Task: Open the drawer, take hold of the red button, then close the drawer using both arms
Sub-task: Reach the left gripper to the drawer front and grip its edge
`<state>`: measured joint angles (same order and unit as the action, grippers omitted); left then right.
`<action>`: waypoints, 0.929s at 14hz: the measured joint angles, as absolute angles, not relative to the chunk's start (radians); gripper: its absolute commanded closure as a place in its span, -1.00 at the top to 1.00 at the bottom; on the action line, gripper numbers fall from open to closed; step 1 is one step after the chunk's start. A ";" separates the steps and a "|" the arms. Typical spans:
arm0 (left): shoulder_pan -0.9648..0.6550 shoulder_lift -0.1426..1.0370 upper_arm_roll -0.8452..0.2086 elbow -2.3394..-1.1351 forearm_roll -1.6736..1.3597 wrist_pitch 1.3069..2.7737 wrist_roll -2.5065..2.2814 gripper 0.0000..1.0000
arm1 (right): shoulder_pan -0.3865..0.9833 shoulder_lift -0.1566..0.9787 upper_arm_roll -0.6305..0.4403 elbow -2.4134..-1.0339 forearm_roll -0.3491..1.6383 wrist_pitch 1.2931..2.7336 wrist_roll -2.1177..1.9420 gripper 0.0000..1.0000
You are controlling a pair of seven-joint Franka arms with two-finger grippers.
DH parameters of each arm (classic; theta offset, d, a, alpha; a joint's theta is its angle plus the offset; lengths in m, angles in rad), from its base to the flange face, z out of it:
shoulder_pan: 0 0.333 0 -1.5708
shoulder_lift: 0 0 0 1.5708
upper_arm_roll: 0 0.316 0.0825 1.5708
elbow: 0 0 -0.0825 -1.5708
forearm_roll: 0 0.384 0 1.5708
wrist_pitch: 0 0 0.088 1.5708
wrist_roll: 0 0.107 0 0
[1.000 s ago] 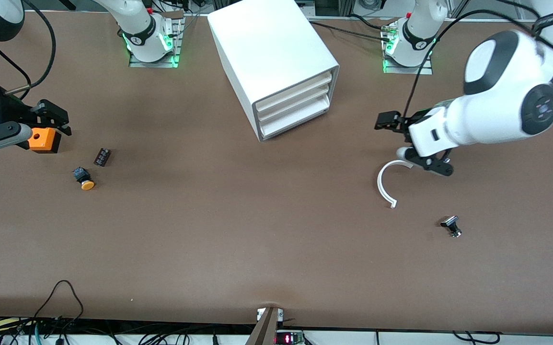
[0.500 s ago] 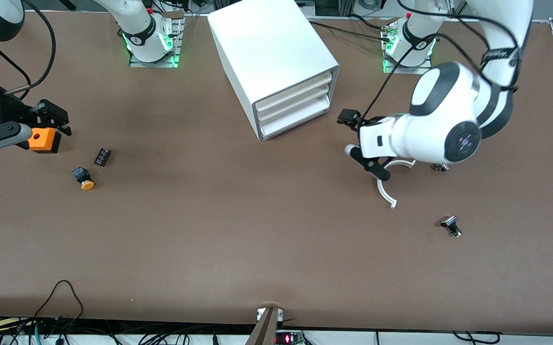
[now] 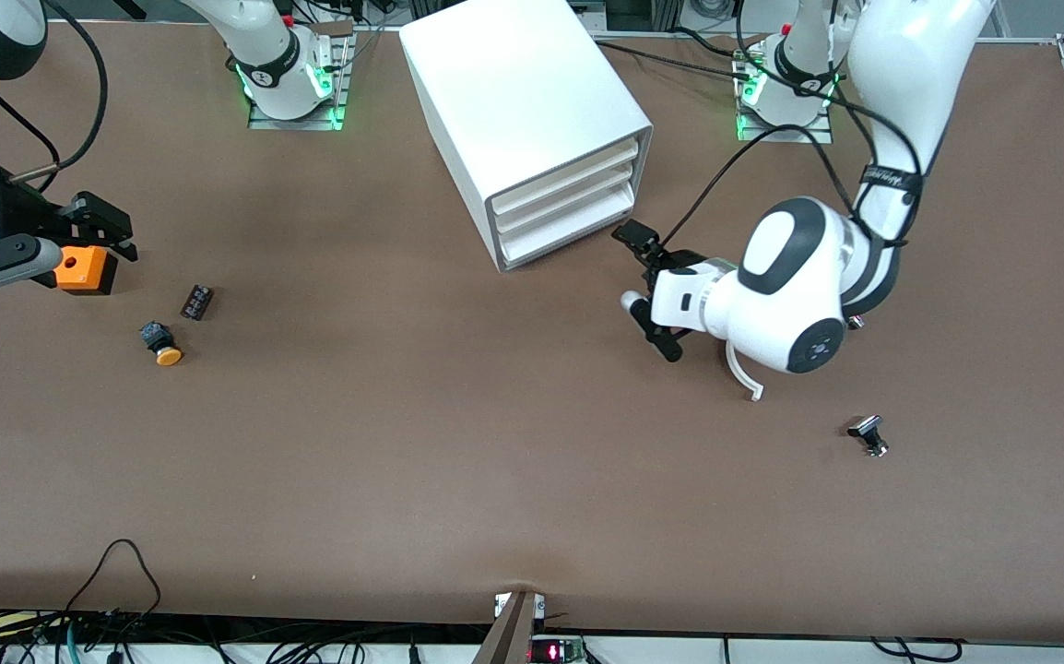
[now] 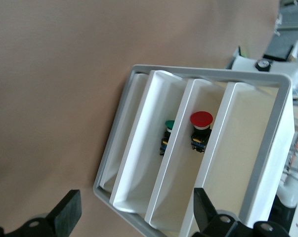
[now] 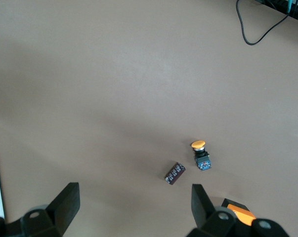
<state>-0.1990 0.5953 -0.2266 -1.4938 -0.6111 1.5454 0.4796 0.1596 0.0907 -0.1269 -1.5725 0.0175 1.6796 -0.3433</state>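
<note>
The white cabinet (image 3: 532, 101) stands mid-table with all three drawers pushed in; the lowest drawer (image 3: 561, 238) is shut. My left gripper (image 3: 644, 288) is open and empty just in front of the drawer fronts. In the left wrist view, between its open fingers (image 4: 134, 217), I see the lowest drawer (image 4: 131, 123) by the table. The red-capped button (image 4: 201, 123) lies on its side inside the cabinet, one tray above a green-capped button (image 4: 167, 136). My right gripper (image 3: 112, 235) waits open and empty (image 5: 134, 212) beside the orange box (image 3: 85, 269) at the right arm's end.
An orange-capped button (image 3: 161, 343) and a small dark block (image 3: 197, 302) lie near the orange box. A white curved piece (image 3: 742, 371) lies partly under the left arm. A small black part (image 3: 868, 435) lies nearer to the front camera.
The left arm has swung from its end of the table toward the cabinet, and its open gripper now faces the drawer fronts. The right arm has not moved.
</note>
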 measured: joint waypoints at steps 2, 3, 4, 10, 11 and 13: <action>-0.217 0.637 -0.229 -1.493 -0.644 1.545 0.535 1.00 | 0.160 0.091 -0.127 -1.572 0.017 1.680 -0.343 0.99; -0.225 0.657 -0.229 -1.493 -0.664 1.545 0.575 1.00 | 0.160 0.091 -0.127 -1.572 0.017 1.680 -0.343 0.99; -0.233 0.679 -0.230 -1.492 -0.683 1.545 0.619 1.00 | 0.160 0.091 -0.127 -1.572 0.017 1.680 -0.343 0.99; -0.299 0.746 -0.234 -1.490 -0.728 1.546 0.714 1.00 | 0.160 0.092 -0.127 -1.572 0.017 1.680 -0.343 0.99; -0.309 0.753 -0.234 -1.490 -0.737 1.546 0.716 1.00 | 0.160 0.092 -0.127 -1.572 0.017 1.680 -0.343 0.99; -0.328 0.769 -0.234 -1.489 -0.747 1.546 0.737 1.00 | 0.160 0.092 -0.127 -1.572 0.017 1.680 -0.343 0.99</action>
